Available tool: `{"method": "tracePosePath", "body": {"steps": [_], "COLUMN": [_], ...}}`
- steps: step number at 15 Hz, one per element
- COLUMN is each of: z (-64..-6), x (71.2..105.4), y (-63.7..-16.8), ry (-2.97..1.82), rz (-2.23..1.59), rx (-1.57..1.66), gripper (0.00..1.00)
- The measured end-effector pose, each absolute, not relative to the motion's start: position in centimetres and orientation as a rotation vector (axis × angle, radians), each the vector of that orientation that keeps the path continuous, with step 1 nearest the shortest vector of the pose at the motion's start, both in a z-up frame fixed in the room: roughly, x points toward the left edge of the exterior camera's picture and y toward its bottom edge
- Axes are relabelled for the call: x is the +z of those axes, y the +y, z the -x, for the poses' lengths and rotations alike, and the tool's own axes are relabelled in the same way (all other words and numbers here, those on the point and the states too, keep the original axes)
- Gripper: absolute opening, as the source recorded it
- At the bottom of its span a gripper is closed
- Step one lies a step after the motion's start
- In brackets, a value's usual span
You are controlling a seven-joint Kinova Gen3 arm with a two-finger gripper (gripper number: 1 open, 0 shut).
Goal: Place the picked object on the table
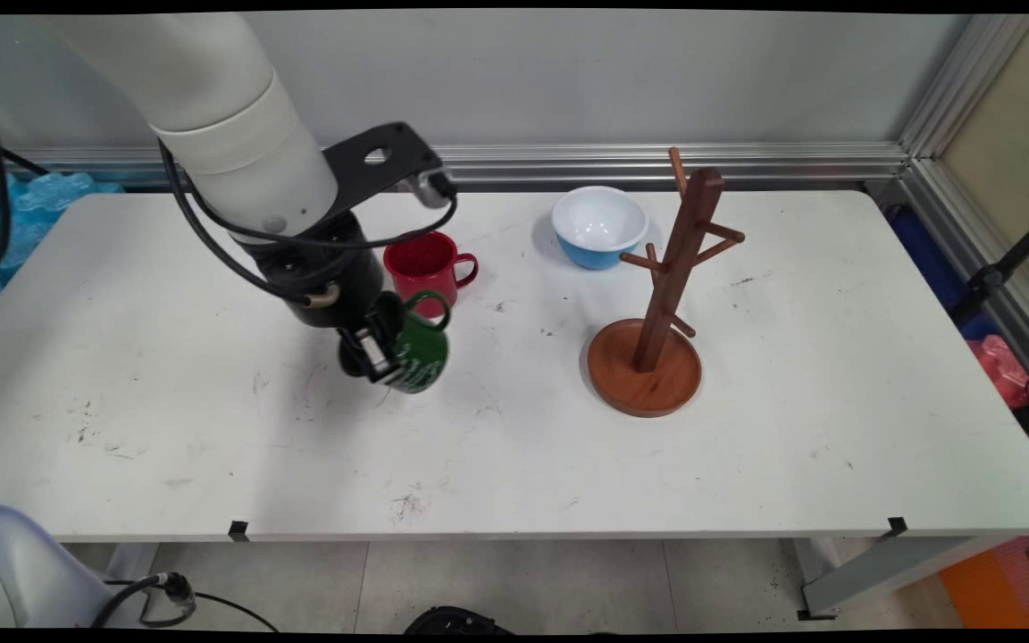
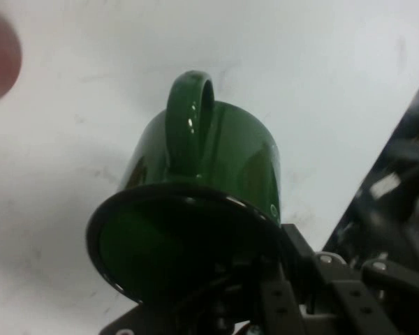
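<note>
- Main view: bare white table lies nearest the camera; beyond it the gripper pinches the green mug by its rim, the mug tipped and, as it appears, lifted off the surface.
- Landmark is the wooden mug tree: green mug well to its left; red mug just behind the green one; blue bowl behind the tree.
- Hand view: green mug hangs on the claw, mouth toward the camera, handle uppermost, its axis running away from the hand; one finger bites the rim.
</note>
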State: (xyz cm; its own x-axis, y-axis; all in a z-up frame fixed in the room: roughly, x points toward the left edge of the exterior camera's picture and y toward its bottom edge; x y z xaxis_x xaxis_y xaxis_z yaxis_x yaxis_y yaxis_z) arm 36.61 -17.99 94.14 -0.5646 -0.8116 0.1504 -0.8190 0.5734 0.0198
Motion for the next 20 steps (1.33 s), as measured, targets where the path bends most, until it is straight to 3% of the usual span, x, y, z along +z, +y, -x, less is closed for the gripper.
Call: {"method": "tracePosePath", "body": {"steps": [12,20], "z": [-37.5,-36.2], "x": [87.9,85.6], "y": [-22.2,-23.9], "ry": [-3.023,-3.118], "rz": [-1.236,-1.238], "rx": [-0.008,-0.018], "gripper": [0.0,0.0]}}
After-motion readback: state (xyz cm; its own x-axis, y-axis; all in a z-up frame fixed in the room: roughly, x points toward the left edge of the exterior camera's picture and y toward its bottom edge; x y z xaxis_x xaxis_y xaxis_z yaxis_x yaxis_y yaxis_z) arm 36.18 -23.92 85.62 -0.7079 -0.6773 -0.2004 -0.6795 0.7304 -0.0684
